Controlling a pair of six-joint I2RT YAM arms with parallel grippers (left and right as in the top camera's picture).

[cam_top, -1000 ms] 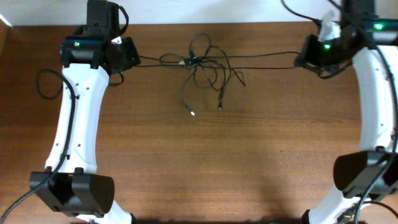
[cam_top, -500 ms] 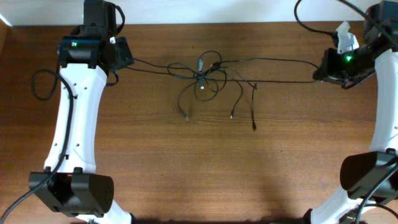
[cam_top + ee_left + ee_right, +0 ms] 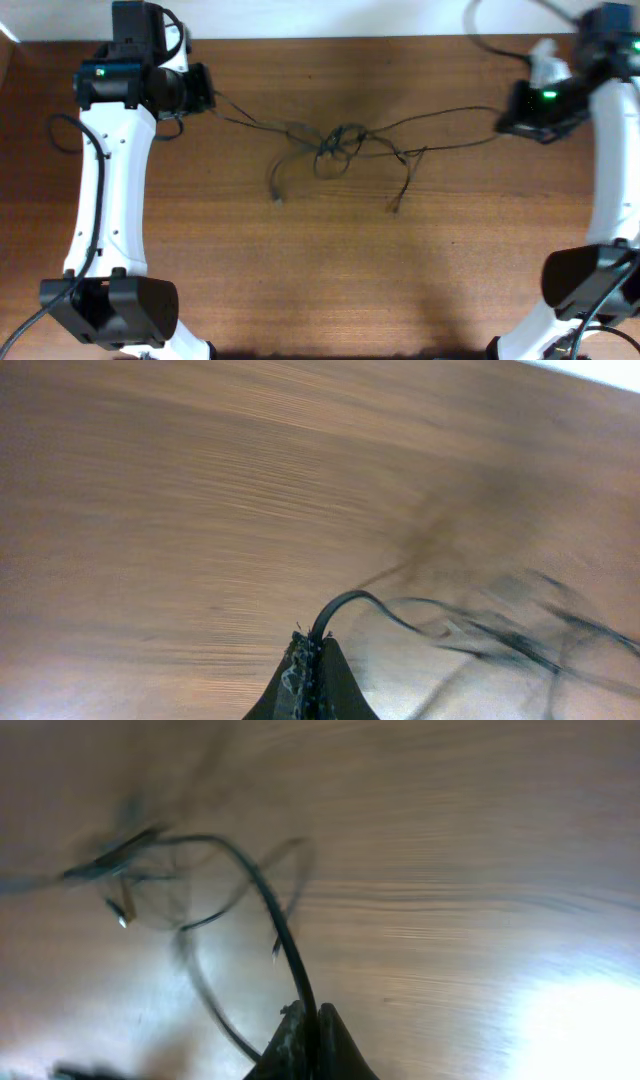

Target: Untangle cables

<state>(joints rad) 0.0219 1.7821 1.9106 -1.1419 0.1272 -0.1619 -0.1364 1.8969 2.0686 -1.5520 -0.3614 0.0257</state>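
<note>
**Cord bundle strung between two shut pincers, knot near mid-span**

Thin black flexible cables (image 3: 340, 140) hang in the air over the far part of the brown wooden surface (image 3: 320, 280). Their long axis runs left to right, from one arm to the other. The tangle sits between the arms, somewhat nearer the left one.

Left pincer (image 3: 207, 93): closed on a single strand. In the wrist view the cord comes straight out from between the pressed-together tips. The knot lies to its right and a little toward the near edge.

Right pincer (image 3: 505, 118): also closed on one strand, which curves out of the tips and runs off toward the blurred bundle. The knot lies to its left, at about the same depth.

Two free ends trail from the knot toward the near edge: the left tail (image 3: 275, 195) and the right tail (image 3: 397, 205). Neither is held.

Pose: both white arms reach up the outer edges of the surface, wrists turned inward so the pincers face each other along the cable line.

Judgement: the right strand shows a slight bow, the left looks straighter. Any further pull would act along this axis, and the risk is that it cinches the knot rather than opening it.
</note>
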